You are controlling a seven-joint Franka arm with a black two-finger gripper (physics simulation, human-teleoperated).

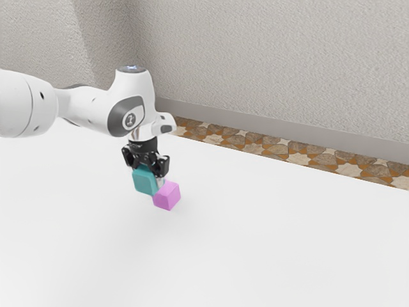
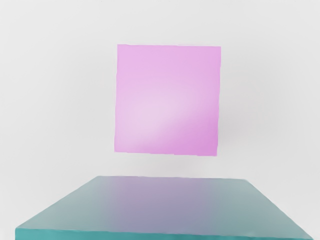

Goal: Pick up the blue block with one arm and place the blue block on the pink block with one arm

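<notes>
While clenching the blue block (image 1: 143, 183) in the gripper (image 1: 147, 171), hovers beside the pink block (image 1: 167, 196), about 10 o'clock of it. Would clear pink's edge if slid across at this height.

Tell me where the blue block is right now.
The blue block is held in the gripper, at the exterior view's left of the pink block and slightly higher, not yet on top of it.
</notes>
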